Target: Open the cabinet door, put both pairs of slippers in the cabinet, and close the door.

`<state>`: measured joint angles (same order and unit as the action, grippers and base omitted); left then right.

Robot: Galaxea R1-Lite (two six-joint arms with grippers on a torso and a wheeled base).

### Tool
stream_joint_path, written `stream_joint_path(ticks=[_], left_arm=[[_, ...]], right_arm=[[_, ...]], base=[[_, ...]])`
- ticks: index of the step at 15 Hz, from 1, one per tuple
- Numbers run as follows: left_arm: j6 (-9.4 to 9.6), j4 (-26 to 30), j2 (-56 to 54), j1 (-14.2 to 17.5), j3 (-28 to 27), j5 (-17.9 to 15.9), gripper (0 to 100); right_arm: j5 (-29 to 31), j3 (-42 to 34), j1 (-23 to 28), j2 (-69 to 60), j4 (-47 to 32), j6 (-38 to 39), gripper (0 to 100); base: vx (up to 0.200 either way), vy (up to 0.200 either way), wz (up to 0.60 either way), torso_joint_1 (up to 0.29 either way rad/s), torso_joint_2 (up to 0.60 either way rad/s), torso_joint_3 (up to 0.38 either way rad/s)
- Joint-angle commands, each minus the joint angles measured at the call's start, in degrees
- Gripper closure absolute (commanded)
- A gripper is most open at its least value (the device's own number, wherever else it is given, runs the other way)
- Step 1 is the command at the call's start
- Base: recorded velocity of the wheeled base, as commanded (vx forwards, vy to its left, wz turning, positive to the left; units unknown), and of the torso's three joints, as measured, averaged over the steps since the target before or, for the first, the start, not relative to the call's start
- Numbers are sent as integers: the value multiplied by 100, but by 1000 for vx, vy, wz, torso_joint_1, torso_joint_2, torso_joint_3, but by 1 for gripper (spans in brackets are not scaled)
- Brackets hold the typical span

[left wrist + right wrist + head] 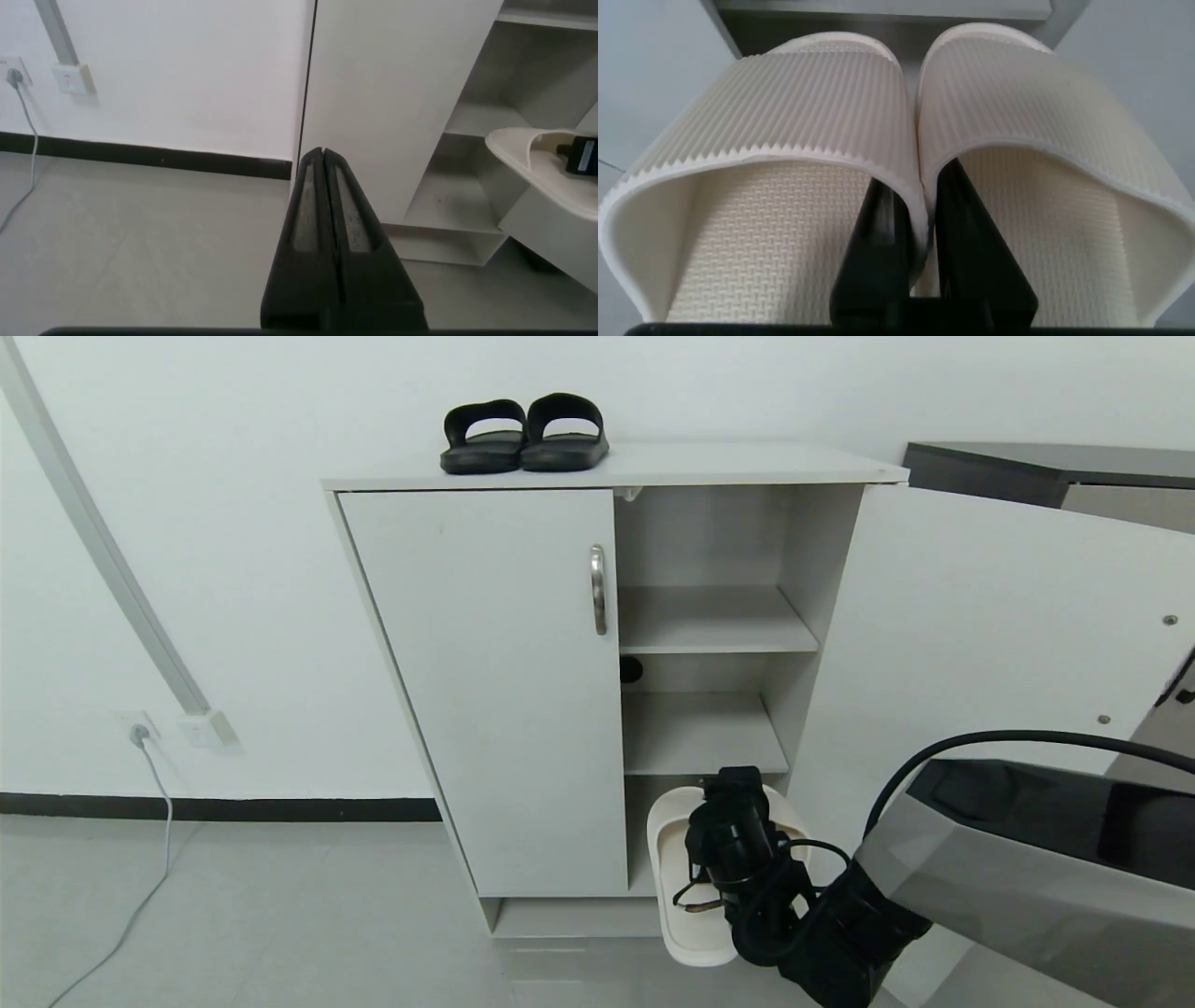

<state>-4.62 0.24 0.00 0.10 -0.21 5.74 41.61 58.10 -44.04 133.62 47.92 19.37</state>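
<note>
Here, white cabinet (485, 691) on grey floor (233, 915)

The right arm (1018, 887), at 4 o'clock in the head view, has a broad silver-grey shell with bevelled edges and a glossy black panel set into its top. A thick black cable (990, 735) arches over it toward 3 o'clock. The wrist (747, 868) is black and blocky, with thin black wires (695, 896) looping at its 9 o'clock side. The right gripper (738, 782) is black. The left gripper (323, 159) has two long, flat black fingers (304, 215) that taper to blunt tips, each with a dull grey inset strip.
</note>
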Motion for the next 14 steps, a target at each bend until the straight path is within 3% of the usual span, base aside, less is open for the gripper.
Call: stream_joint_path(ticks=[1,8,10,13,14], left_arm=[[-4,2,9,-1,3,6,100],[-4,2,9,-1,3,6,100],[-4,-7,9,-1,3,6,100],[-4,-7,9,-1,3,15,100],[-4,-7,9,-1,3,15,100]], right_arm=[[-39,219,89,173,-2,-83,100],[-3,501,194,305,68,-144,100],[5,369,203,261,745,-425,100],[-39,-44,247,428,2424,-1392,100],[-39,-44,256,489,2564,-1515,100]], base=[[0,0,0,2,2,-203],[0,0,0,2,2,-194],[0,0,0,2,5,-110],[0,0,0,0,0,0],[0,0,0,0,0,0]])
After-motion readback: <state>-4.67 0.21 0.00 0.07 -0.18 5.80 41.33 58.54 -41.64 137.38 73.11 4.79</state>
